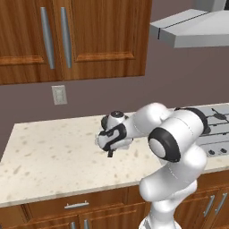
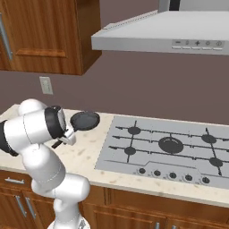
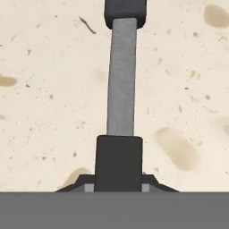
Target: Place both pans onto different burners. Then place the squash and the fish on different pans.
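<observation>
So my gripper (image 3: 118, 185) was clamped shut on the pan handle (image 3: 121, 76), low over the speckled counter (image 1: 49, 147). The dark grey pan (image 2: 85, 120) itself sat on the counter just left of the cooktop (image 2: 165, 150), not on any burner (image 2: 171, 144). My arm blocked most of it from the left side.

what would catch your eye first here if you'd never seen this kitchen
The white arm fills the foreground, bent low over the speckled counter. Its claw is shut on the long handle of a dark pan, which sits on the counter left of the silver cooktop. A grey hood hangs above the burners.
</observation>
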### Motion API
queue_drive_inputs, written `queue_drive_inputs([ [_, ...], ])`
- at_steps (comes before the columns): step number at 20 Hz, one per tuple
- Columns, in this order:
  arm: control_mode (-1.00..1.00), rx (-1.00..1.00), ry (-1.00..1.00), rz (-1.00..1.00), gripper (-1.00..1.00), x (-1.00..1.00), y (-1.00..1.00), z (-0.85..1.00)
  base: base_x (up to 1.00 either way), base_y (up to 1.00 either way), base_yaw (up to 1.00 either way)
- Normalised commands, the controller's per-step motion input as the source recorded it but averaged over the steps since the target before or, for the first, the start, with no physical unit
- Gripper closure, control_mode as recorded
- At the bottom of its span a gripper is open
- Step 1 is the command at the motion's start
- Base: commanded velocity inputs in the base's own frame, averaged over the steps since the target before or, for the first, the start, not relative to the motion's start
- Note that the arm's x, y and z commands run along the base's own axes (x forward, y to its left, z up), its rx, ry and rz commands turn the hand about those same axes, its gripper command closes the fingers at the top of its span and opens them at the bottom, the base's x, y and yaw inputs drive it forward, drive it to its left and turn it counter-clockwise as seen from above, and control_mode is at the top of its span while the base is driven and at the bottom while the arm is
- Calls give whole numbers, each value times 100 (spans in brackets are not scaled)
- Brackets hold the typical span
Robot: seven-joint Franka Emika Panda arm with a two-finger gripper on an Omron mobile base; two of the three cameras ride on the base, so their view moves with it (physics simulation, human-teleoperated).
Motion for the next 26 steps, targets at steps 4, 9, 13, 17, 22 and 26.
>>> queue_drive_inputs([
  [4,-100,0,-12,0,100,-34,-1,27,0,0,0],
  [9,-100,0,-8,-2,100,-43,-6,43,0,0,0],
  [13,-100,1,2,-4,100,-42,-21,62,0,0,0],
  [17,-100,3,8,-6,100,-48,-34,62,0,0,0],
  [22,-100,3,9,-8,100,-46,-43,53,0,0,0],
  [26,-100,0,3,-11,100,-34,-43,31,0,0,0],
])
